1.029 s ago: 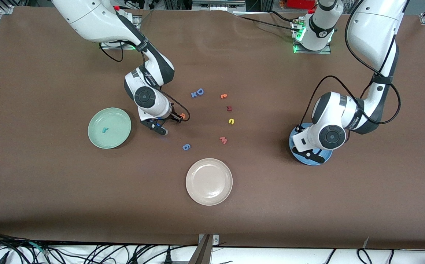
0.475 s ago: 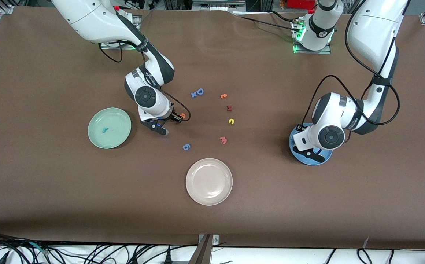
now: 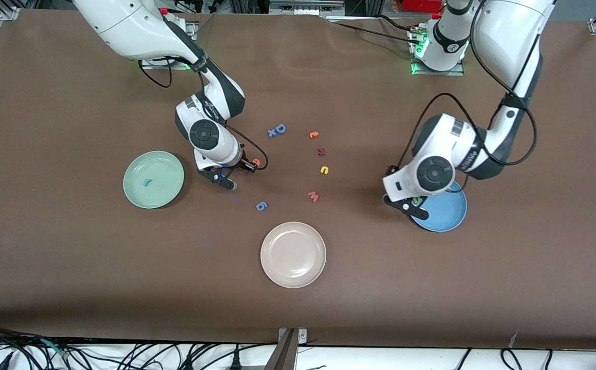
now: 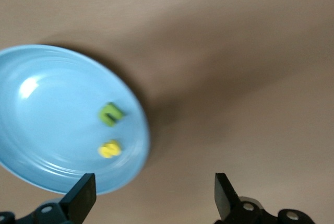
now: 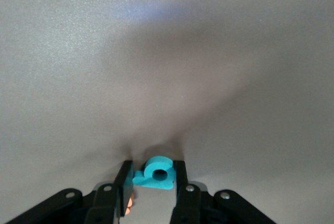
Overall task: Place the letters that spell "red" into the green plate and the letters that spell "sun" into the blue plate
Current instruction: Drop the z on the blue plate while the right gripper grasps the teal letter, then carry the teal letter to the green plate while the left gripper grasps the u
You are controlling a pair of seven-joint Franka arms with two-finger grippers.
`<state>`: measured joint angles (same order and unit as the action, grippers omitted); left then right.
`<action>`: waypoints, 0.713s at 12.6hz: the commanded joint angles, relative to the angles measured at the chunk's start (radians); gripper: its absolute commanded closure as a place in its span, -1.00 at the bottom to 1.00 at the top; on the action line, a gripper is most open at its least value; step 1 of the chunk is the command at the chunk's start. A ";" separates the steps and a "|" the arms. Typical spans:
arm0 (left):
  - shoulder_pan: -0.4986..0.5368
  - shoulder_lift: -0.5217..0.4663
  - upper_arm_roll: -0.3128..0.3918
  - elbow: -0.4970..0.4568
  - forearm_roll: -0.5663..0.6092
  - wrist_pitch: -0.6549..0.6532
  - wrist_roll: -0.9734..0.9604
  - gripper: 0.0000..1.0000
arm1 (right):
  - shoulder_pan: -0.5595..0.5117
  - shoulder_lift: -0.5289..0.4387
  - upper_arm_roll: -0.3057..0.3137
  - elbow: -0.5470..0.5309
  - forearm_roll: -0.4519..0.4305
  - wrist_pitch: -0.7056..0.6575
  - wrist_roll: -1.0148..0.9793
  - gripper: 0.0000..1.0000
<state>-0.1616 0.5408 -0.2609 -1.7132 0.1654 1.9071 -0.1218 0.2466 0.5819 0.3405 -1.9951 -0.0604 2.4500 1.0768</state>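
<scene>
Broadly, we have the brown counter [image 3: 431, 288] under both arms, with three plates on it. Our left pincer [image 3: 406, 204] hangs over the counter at the rim of the blue plate [image 3: 447, 213], its fingers spread wide and holding nothing. In that plate, close beside the pincer, lie the olive "n" [image 4: 111, 114] and the yellow "s" [image 4: 109, 149], so two of the "sun" letters look delivered; the spread fingers fit a pincer that has nothing more to hold there. The green plate [image 3: 167, 198] sits just beside our right pincer [image 3: 224, 181], toward the right arm's end, with the teal "r" [image 3: 147, 182] in it. The cream plate [image 3: 293, 254] lies well apart from both pincers and plays no part.

Our right pincer is down at the counter, its fingers [image 5: 124, 180] pressed against the two sides of the teal "d" [image 5: 156, 173], which sits between them on the surface. We judge this grip to be the start of a lift toward the green plate. Next to this pincer is the orange "e" [image 3: 256, 162], and between the two pincers the yellow "u" [image 3: 324, 169] waits among the spare letters.
</scene>
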 commanded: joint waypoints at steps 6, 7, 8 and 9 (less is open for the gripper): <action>-0.166 0.094 -0.037 -0.006 -0.007 0.249 -0.482 -1.00 | -0.016 -0.094 -0.023 0.102 -0.022 -0.309 -0.035 0.47; -0.199 0.103 -0.037 -0.009 -0.003 0.256 -0.525 -1.00 | -0.016 -0.106 -0.047 0.133 -0.022 -0.375 -0.082 0.47; -0.240 0.096 -0.037 -0.019 0.009 0.250 -0.585 -1.00 | -0.016 -0.115 -0.081 0.151 -0.018 -0.441 -0.142 0.47; -0.265 0.099 -0.037 -0.011 0.011 0.256 -0.616 -1.00 | -0.016 -0.129 -0.118 0.156 -0.016 -0.478 -0.209 0.47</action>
<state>-0.3760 0.6491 -0.3052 -1.7260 0.1599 2.1564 -0.6611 0.2349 0.4725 0.2713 -1.8584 -0.0726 2.0467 0.9668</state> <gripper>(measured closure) 0.000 0.634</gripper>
